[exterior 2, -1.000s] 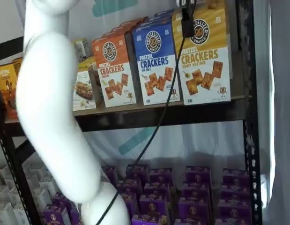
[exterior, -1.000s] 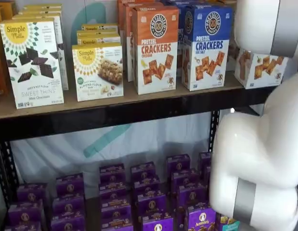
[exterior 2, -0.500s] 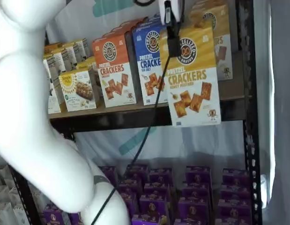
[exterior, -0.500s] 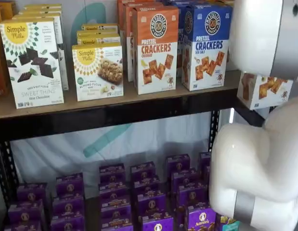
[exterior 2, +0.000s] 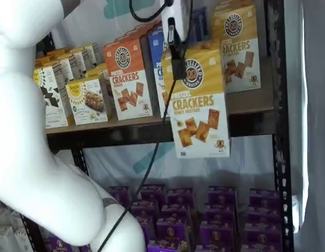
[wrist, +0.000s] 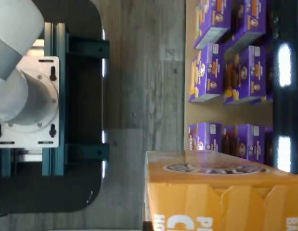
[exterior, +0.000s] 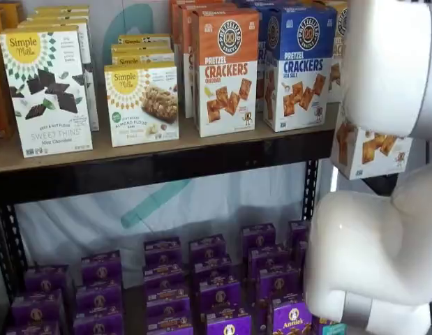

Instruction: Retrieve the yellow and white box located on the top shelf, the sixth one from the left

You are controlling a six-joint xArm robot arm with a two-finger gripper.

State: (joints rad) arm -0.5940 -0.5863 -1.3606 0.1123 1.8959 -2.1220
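My gripper [exterior 2: 179, 59] is shut on the yellow and white box [exterior 2: 197, 100], gripping its mustard-yellow top. One black finger [exterior 2: 173, 34] shows at the box's left edge under the white body. The box hangs slightly tilted, clear of the top shelf [exterior 2: 146, 132] and in front of its black rail. In a shelf view only the box's white lower half [exterior: 373, 150] shows below the white arm, and the gripper is hidden. The wrist view shows the box's yellow top [wrist: 221, 192] close up.
A second yellow-topped carton [exterior 2: 237, 47] stays on the shelf behind. The orange-topped carton [exterior: 226, 70] and blue-topped carton [exterior: 299, 66] stand beside the gap. Simple Mills boxes [exterior: 140, 103] stand further left. Purple boxes [exterior: 216, 286] fill the lower level. The white arm [exterior: 383, 230] blocks the right side.
The yellow and white box has come off the shelf in my gripper, moving outward and lower, away from the row of cartons. The arm has swung with it.
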